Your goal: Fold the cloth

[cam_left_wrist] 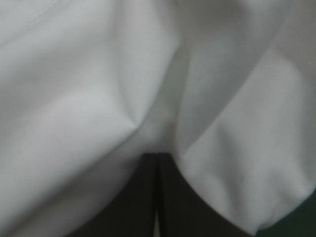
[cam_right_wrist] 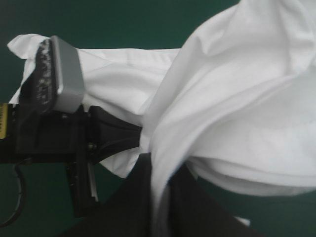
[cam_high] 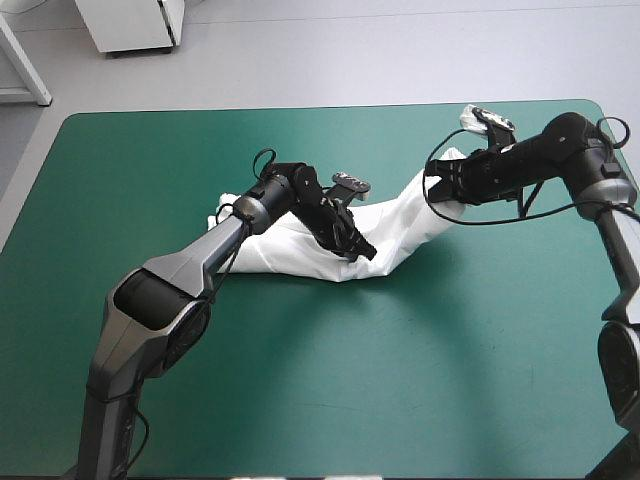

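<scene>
The white T-shirt lies bunched in a long strip across the middle of the teal-green table. My left gripper is shut empty and pressed down on the T-shirt near its front edge; in the left wrist view its black fingers meet in an arch with white T-shirt filling the field ahead. My right gripper is shut on the T-shirt at its far right end, lifting that end well off the table. In the right wrist view a fold of T-shirt runs between the fingers, and the left gripper shows beyond.
Bare teal-green cover stretches in front of the T-shirt and to both sides. The table's far edge runs behind the arms.
</scene>
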Controlling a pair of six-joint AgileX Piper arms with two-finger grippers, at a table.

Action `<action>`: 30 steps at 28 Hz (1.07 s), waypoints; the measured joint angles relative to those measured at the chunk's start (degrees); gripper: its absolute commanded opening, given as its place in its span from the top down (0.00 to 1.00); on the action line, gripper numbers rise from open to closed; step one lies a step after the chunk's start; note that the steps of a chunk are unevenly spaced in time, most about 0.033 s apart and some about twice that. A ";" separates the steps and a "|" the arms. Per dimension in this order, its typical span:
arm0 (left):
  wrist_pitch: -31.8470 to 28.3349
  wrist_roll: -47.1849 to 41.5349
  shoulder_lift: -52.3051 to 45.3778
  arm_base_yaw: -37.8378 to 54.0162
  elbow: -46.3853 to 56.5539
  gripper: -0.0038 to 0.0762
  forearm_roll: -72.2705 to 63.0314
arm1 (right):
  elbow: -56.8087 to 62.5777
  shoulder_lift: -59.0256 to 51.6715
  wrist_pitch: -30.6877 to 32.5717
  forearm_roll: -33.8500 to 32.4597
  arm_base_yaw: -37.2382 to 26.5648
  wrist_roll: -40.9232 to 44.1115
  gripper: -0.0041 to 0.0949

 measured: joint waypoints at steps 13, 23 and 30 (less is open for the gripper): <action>-0.05 0.16 0.00 0.00 0.00 0.96 0.00 | -8.30 -0.27 2.58 1.64 8.03 -0.53 0.98; 1.10 -5.63 -1.14 0.13 -0.19 0.96 5.13 | -8.70 -0.38 3.18 1.58 8.12 -0.53 0.98; 8.74 -8.07 -16.57 8.42 0.02 0.96 12.90 | -8.88 -0.38 3.18 1.58 8.12 -0.53 0.98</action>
